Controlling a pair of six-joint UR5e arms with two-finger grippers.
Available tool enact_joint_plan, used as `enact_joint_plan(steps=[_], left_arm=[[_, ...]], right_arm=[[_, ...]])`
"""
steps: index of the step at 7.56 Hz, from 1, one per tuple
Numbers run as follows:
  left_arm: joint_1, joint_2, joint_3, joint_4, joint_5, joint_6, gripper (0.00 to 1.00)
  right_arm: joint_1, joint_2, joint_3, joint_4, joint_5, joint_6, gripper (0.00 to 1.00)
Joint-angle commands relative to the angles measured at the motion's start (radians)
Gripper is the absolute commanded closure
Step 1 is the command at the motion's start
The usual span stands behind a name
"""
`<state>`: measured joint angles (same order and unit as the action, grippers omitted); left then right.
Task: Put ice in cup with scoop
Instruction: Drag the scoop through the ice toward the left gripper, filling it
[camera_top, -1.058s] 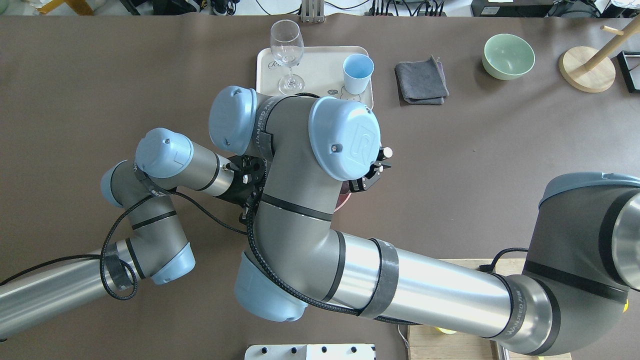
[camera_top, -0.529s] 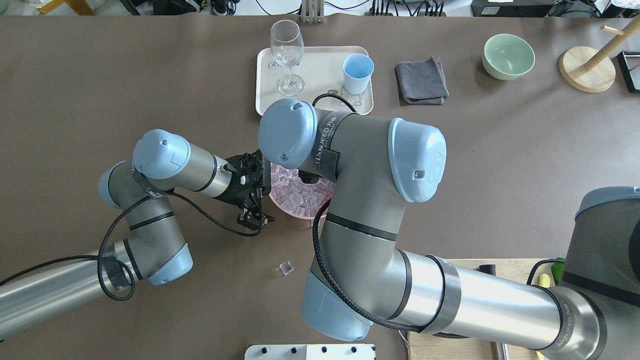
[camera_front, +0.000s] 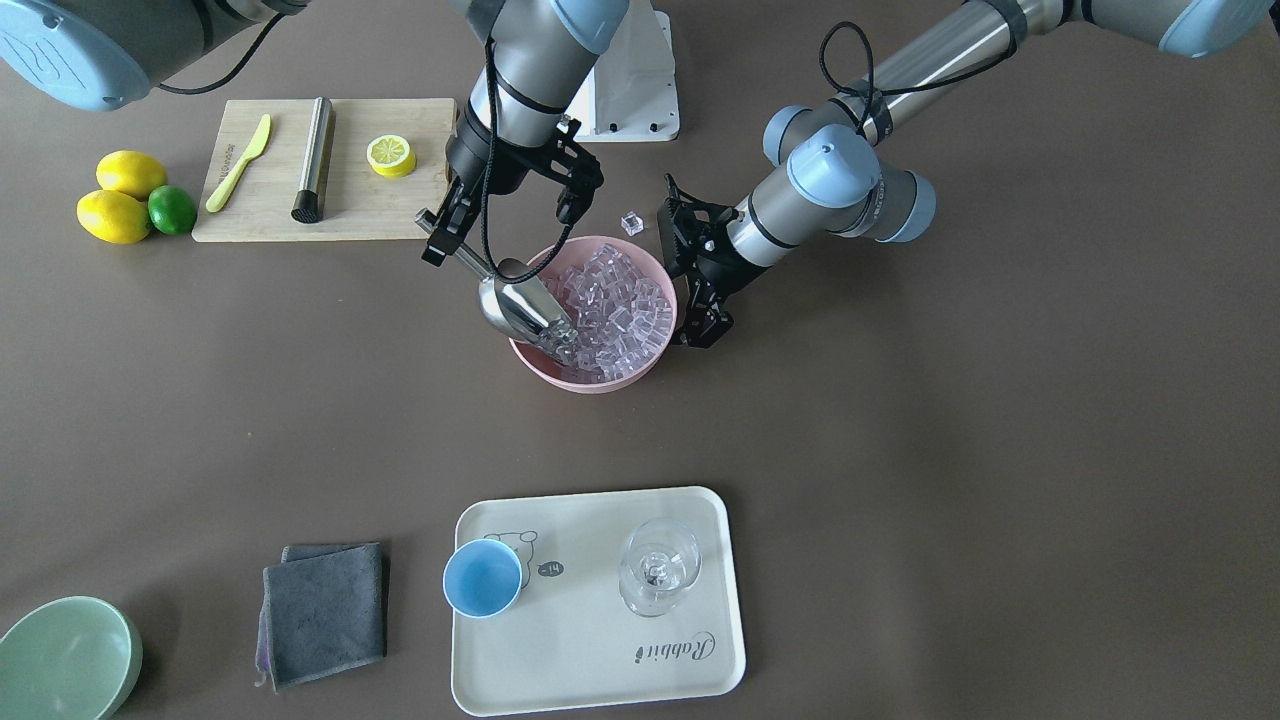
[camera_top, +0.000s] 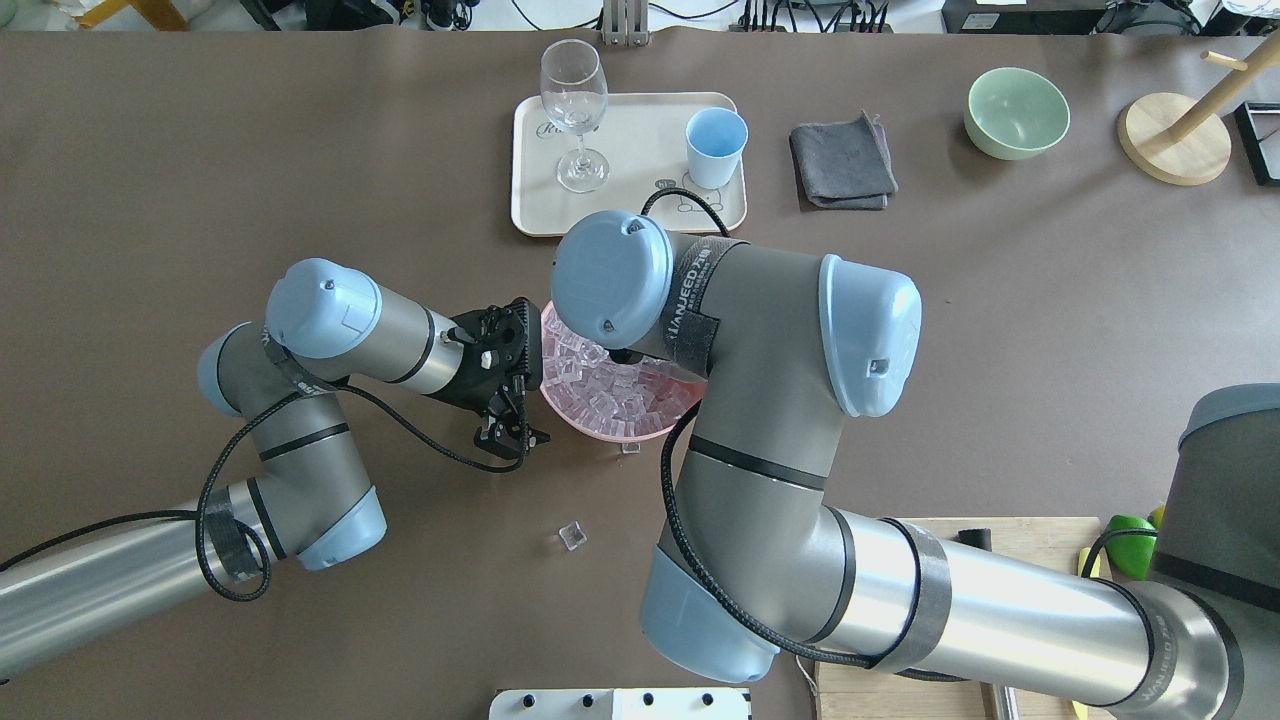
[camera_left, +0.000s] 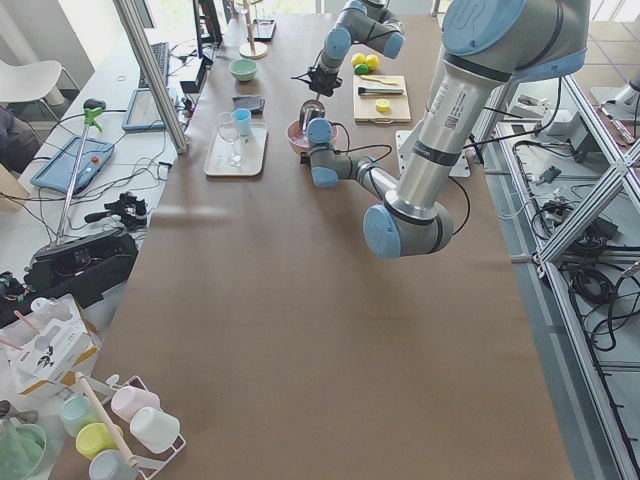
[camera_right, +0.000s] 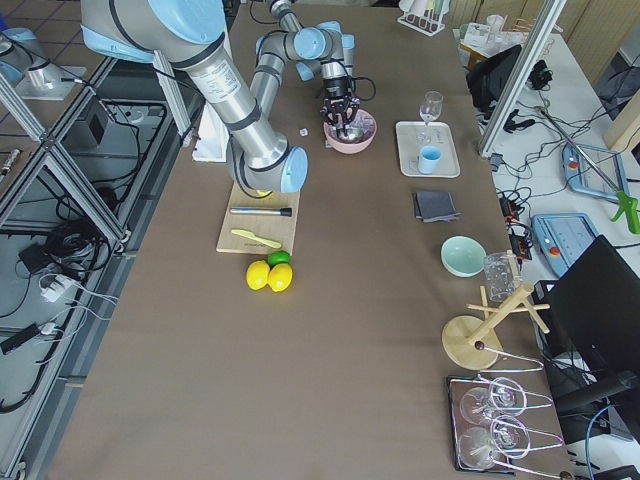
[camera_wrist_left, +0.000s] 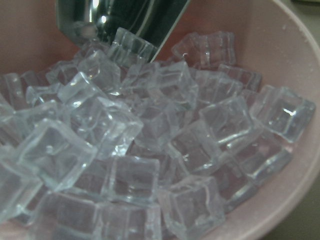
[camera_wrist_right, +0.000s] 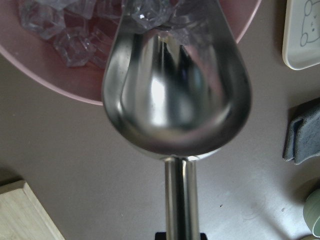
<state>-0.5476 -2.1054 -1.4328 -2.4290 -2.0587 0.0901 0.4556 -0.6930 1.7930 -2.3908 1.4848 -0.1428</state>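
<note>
My right gripper (camera_front: 441, 233) is shut on the handle of the steel scoop (camera_front: 520, 305). The scoop slants down into the pink bowl (camera_front: 590, 381), its mouth pushed into the ice (camera_front: 615, 298). In the right wrist view the scoop's trough (camera_wrist_right: 175, 90) looks mostly empty, with cubes at its tip. The left wrist view shows the ice (camera_wrist_left: 150, 150) close up and the scoop (camera_wrist_left: 125, 20) above it. My left gripper (camera_top: 508, 436) is open beside the bowl's rim (camera_top: 610, 432). The light-blue cup (camera_front: 482, 578) stands empty on the tray (camera_front: 600, 680).
A stemmed glass (camera_front: 658, 565) stands on the tray next to the cup. A loose cube (camera_top: 571, 536) lies on the table near the bowl. A grey cloth (camera_front: 325, 610) and green bowl (camera_front: 65, 655) lie beyond. The cutting board (camera_front: 385, 205) holds a steel rod (camera_front: 313, 160).
My right arm has swung to the right in the overhead view and uncovered the pink bowl of ice. The left arm has barely moved.
</note>
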Motion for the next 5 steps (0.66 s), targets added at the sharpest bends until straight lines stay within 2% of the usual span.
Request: enact_joint_plan(steps=[1,5], left_arm=[[0.002,-0.005,0.0,0.004,0.0,-0.003,0.02],[0.005,-0.01,0.0,-0.004,-0.001,-0.007,0.03]], right_arm=[[0.0,-0.043,0.0,0.108,0.009,0.067,1.0],[0.0,-0.109,0.035,0.223,0.034,0.12,1.0]])
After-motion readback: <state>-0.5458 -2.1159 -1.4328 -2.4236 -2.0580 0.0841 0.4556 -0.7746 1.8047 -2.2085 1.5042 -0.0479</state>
